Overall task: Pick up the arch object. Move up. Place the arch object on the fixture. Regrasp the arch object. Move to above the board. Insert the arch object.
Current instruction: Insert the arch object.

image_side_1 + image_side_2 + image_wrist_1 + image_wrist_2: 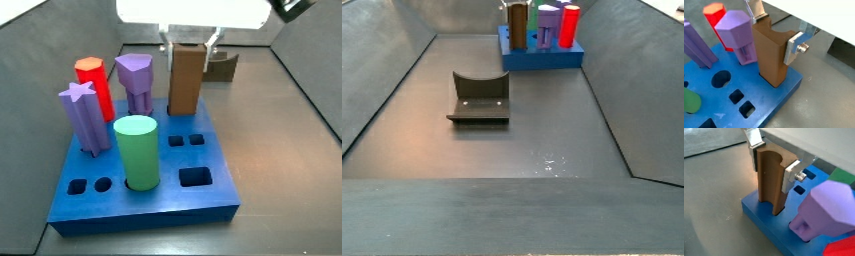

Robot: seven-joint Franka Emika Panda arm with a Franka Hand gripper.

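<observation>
The arch object (771,55) is a plain brown block that stands upright with its lower end in a hole at a corner of the blue board (764,107). It shows in both wrist views, its curved notch (773,159) facing sideways. My gripper (775,30) is at its top. One silver finger (794,47) presses one side and the other finger (754,149) lies against the opposite side, so it is shut on the block. In a side view the block (186,78) rises from the board's far edge (147,195) under the gripper (187,40). The fixture (478,97) stands apart on the floor.
Beside the block on the board stand a purple hexagonal peg (135,80), a red-orange peg (91,85), a purple star peg (83,115) and a green cylinder (135,150). Several open holes (195,177) lie near the board's front. Sloped grey walls (396,90) enclose the floor.
</observation>
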